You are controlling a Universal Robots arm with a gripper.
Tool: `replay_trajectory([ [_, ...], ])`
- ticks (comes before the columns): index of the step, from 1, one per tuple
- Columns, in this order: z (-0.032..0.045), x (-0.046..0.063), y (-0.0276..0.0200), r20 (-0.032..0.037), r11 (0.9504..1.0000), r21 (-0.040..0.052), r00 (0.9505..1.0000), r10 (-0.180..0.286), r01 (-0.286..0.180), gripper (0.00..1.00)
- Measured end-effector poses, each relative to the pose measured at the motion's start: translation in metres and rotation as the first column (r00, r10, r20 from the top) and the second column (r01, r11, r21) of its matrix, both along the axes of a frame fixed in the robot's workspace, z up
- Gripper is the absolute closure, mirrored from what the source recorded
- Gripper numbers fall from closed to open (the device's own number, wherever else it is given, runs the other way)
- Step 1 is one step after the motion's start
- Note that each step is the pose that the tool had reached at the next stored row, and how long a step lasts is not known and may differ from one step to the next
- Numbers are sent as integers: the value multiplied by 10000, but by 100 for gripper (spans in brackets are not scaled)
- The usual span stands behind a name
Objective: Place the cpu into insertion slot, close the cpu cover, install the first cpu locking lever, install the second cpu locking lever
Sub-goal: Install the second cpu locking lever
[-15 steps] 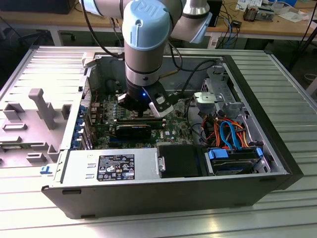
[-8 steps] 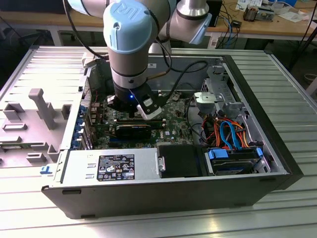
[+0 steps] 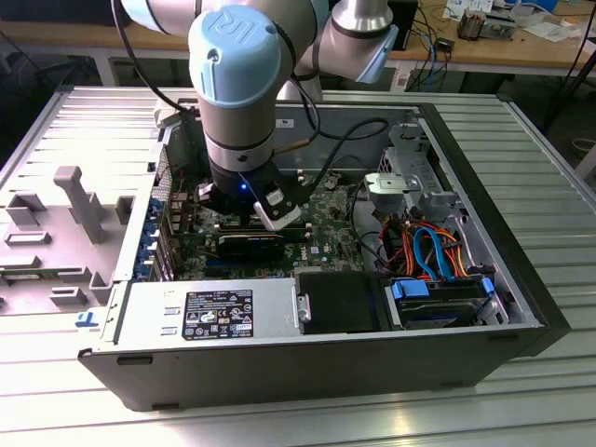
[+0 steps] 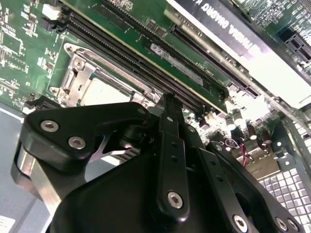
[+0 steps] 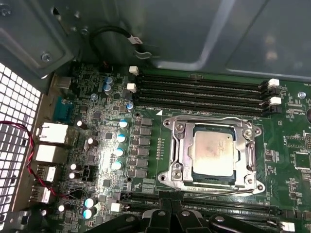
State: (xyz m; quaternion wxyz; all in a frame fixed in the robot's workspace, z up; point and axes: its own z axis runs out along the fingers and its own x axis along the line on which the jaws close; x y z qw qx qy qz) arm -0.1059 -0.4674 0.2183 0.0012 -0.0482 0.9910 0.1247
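Note:
The cpu point(image 5: 214, 154) lies in the insertion slot point(image 5: 176, 171), its dull silver top showing through the window of the cpu cover point(image 5: 182, 145), which is down flat over it. Thin wire levers lie along two sides of the frame, one point(image 5: 214, 118) by the memory slots and one point(image 5: 214, 192) on the side nearest my gripper. My gripper point(image 5: 169, 216) is shut and empty, just off that nearer edge of the socket. In the second wrist view the gripper point(image 4: 167, 104) hangs beside the cpu point(image 4: 104, 92). In the exterior view the gripper point(image 3: 247, 216) is low inside the case over the board.
Long black memory slots point(image 5: 199, 92) run beside the socket. A long black card point(image 3: 251, 247) sits close to the gripper. The power supply point(image 3: 209, 312), a drive with blue and orange cables point(image 3: 433, 261) and the case walls point(image 3: 484, 177) hem the board in.

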Motion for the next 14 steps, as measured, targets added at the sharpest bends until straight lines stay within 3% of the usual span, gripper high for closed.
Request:
replay_trajectory([
  [14,-113,-4,8,0,9999,54,10000,89,-89,89],
])
